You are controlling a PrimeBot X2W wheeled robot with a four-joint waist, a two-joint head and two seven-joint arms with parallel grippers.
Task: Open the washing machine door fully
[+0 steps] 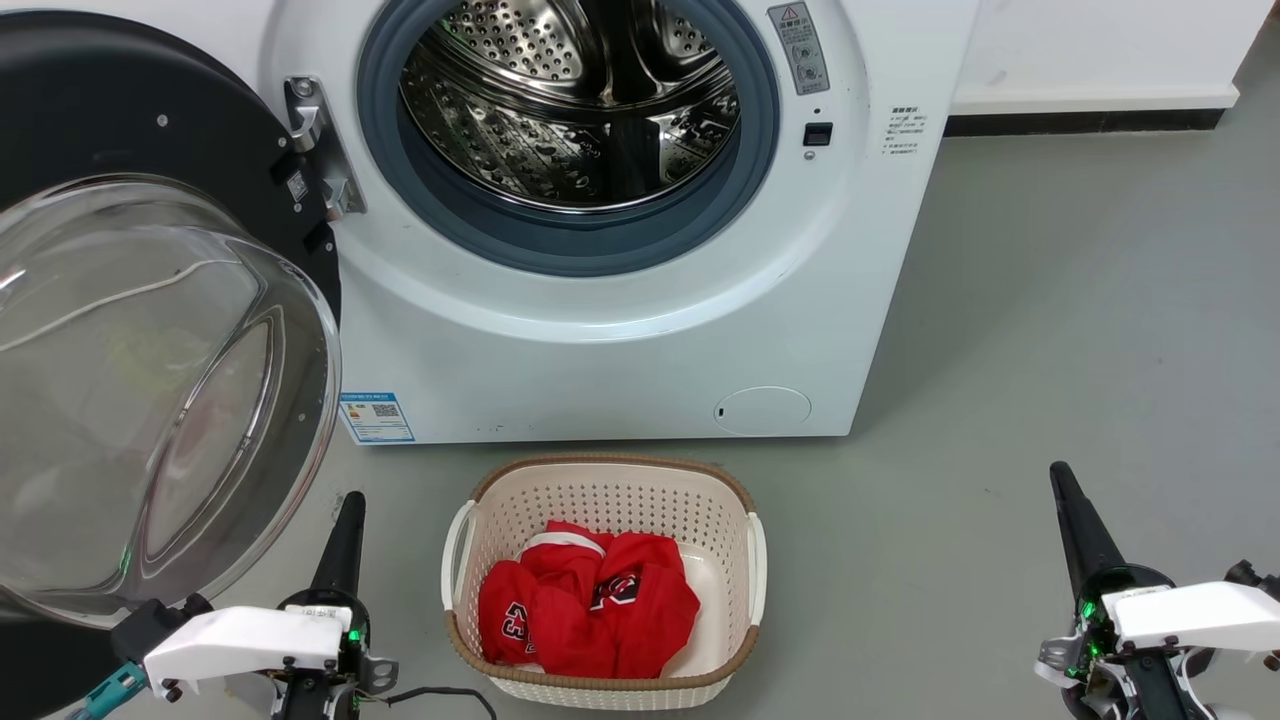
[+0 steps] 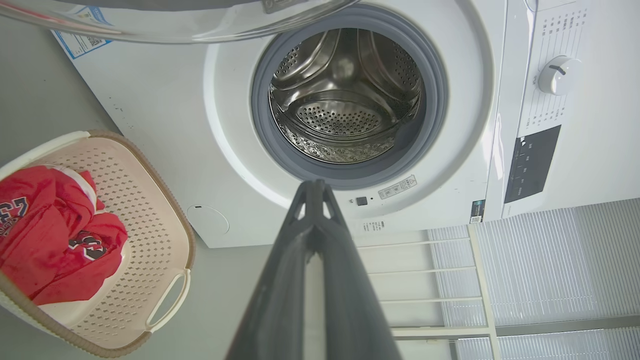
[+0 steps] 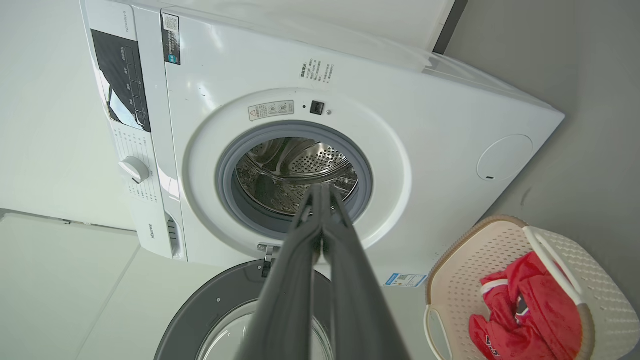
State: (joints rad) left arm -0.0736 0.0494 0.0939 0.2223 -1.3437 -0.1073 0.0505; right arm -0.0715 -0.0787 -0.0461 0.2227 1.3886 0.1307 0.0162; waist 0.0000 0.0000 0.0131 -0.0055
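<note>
Black door (image 1: 120,110) open, nr left claw (image 1: 350,505).

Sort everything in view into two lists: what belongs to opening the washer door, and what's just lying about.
Belongs to the job: washing machine door, standing open; washing machine; left gripper, beside the door; right gripper.

Just lying about: cream basket on the floor; red garment inside it.
</note>
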